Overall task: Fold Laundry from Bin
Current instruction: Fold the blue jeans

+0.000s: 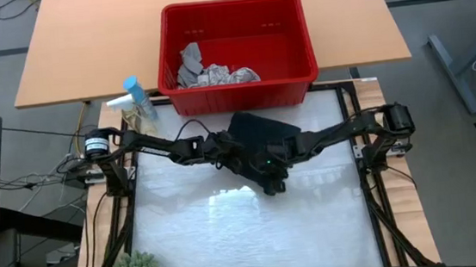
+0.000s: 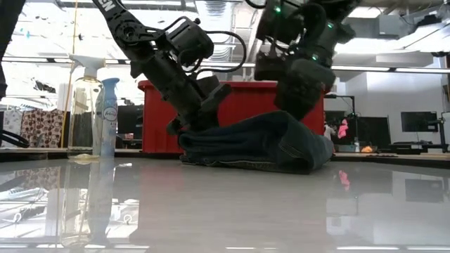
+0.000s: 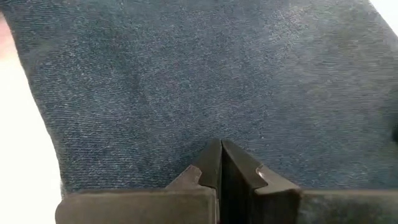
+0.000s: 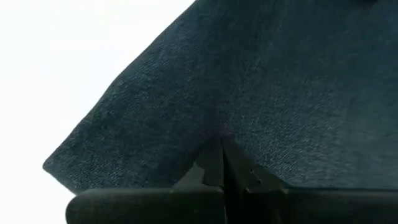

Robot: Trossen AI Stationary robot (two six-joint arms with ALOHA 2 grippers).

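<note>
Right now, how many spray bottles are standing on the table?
2, side by side at the table's left edge, just left of the red bin: a clear trigger sprayer and a pale blue bottle beside it. No others show; the arms may hide something.

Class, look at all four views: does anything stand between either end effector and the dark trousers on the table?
Nothing visible does. Both the left end effector and the right end effector are shut and pressed directly against the dark trousers, which lie folded on the table in front of the red bin.
</note>
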